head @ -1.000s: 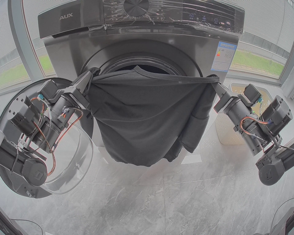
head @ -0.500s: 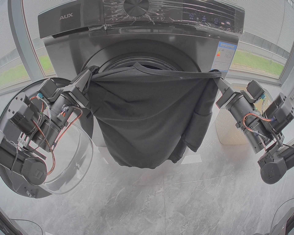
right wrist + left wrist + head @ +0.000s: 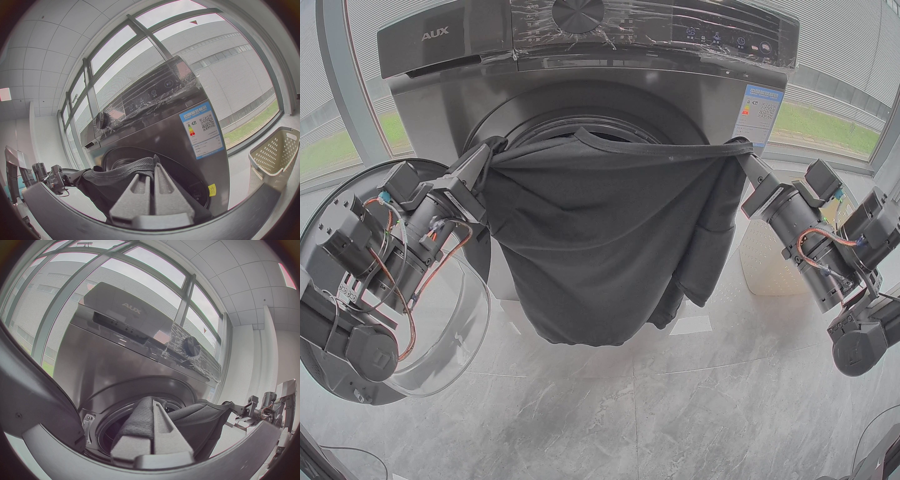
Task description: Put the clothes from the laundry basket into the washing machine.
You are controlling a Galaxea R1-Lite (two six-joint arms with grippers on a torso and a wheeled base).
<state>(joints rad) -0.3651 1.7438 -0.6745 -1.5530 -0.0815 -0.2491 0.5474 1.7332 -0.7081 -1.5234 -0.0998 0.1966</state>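
The floor (image 3: 625, 412) is laid with large pale grey, marble-veined tiles with thin joints. A dark grey metal front-loading washing machine (image 3: 581, 75) stands on it at the back, before the windows. Just beside the machine, to the right, a cream perforated plastic laundry basket (image 3: 765, 269) stands on the tiles. A small white rectangular patch (image 3: 690, 325) lies flat on the floor near the basket.
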